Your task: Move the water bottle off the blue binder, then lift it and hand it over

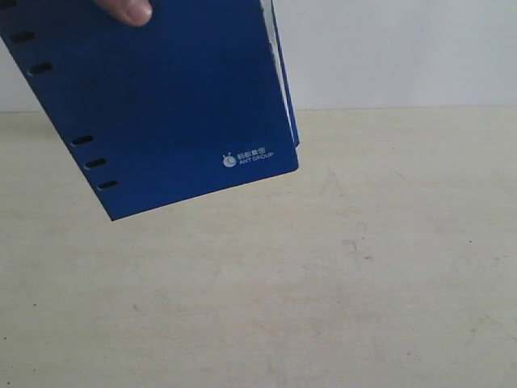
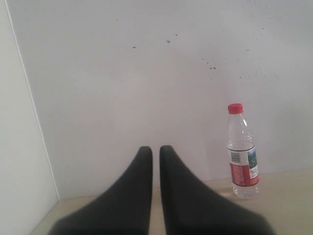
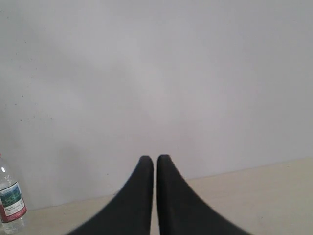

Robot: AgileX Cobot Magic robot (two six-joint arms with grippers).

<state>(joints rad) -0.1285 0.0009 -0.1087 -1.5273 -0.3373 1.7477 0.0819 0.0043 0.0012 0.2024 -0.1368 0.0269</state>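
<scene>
1. exterior view: the blue binder (image 1: 170, 97) hung tilted above the table (image 1: 339, 291), with a person's fingertip (image 1: 129, 10) on its upper edge.
2. left wrist view: the left gripper (image 2: 155, 149) was closed and empty; the water bottle (image 2: 242, 152) stood upright on the table by the wall, well apart.
3. right wrist view: the right gripper (image 3: 155, 159) was closed and empty too; the water bottle (image 3: 11, 200) stood upright, partly cut off.

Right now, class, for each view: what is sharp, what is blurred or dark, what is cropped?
Exterior view: blue binder cropped at top, logo legible. Left wrist view: left hand a dark, soft-edged silhouette, water bottle sharp. Right wrist view: right hand equally dark, soft, bottle cropped by the edge.
</scene>
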